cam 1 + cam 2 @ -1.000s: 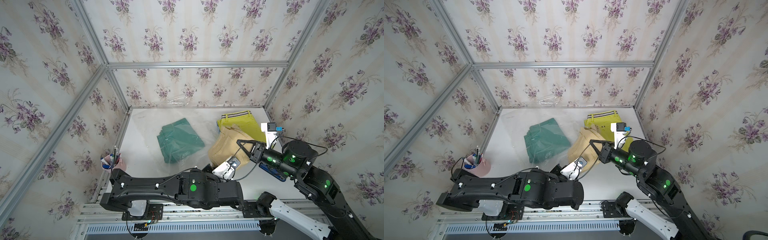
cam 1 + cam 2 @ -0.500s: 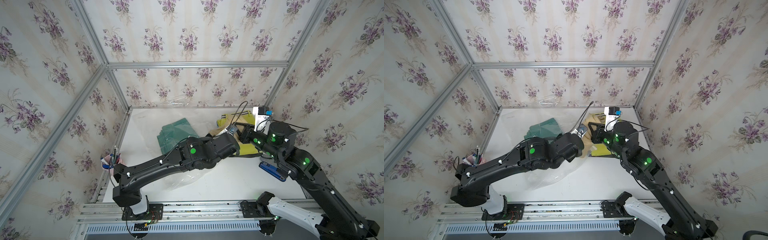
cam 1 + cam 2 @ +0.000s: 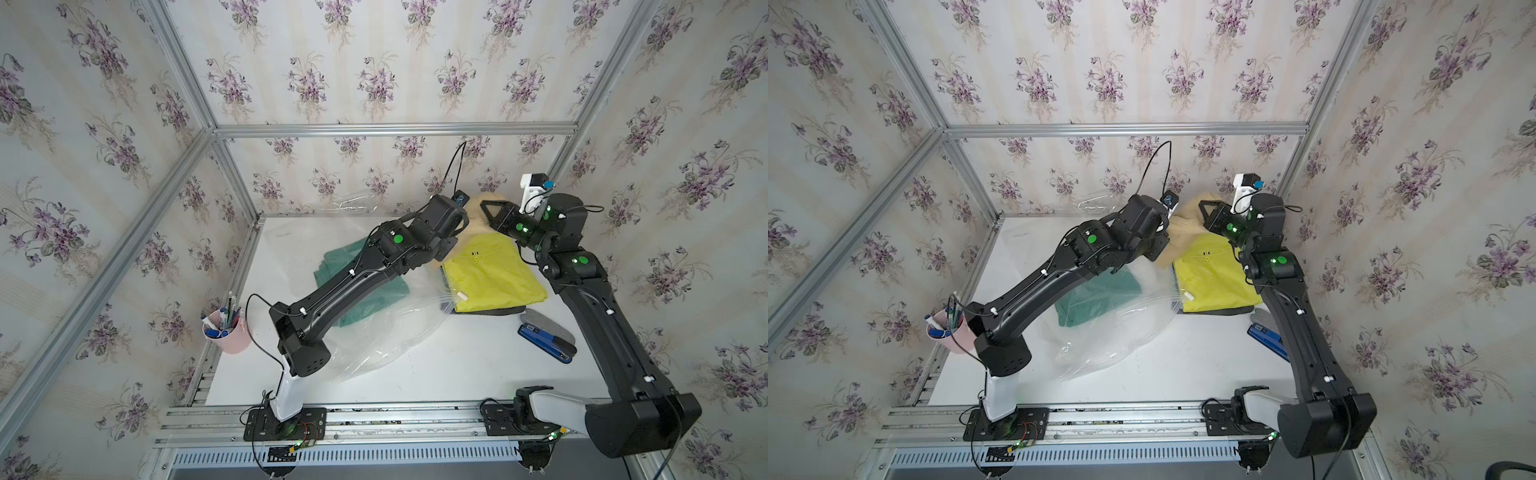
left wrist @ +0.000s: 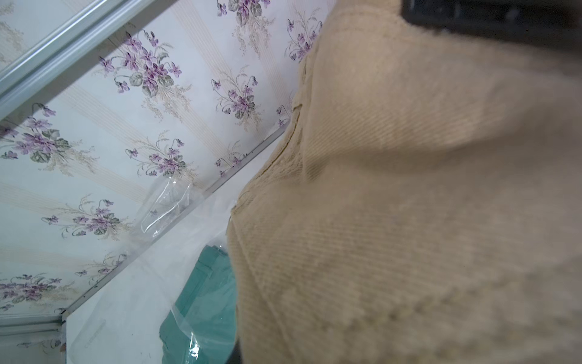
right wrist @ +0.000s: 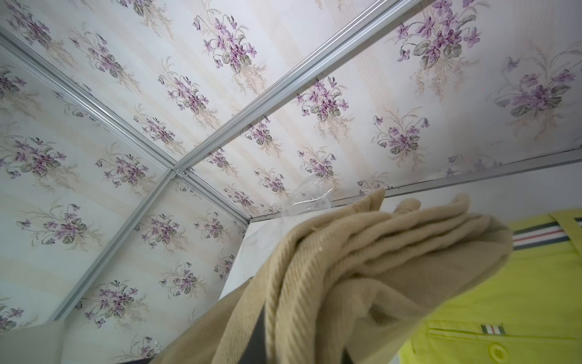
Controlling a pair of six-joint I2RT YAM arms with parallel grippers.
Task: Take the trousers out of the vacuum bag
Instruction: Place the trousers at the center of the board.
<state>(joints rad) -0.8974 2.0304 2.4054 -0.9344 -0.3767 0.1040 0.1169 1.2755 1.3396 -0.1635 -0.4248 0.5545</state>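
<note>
Tan trousers hang bunched above the table's back right, held from both sides. My left gripper is shut on them, its jaws buried in tan cloth. My right gripper is shut on their other side, with folds draped over a dark finger. Yellow-green trousers with a striped waistband lie flat just below, on dark cloth. Teal trousers lie inside the clear vacuum bag mid-table.
A pink cup of pens stands at the left edge. A blue tool and a grey pad lie at the right, beside my right arm. Loose plastic rests against the back wall. A small white piece lies on the yellow-green trousers.
Both arms have swung from the table's front to the back right, carrying the tan trousers up over the yellow-green pair. The bag has stayed mid-table.
</note>
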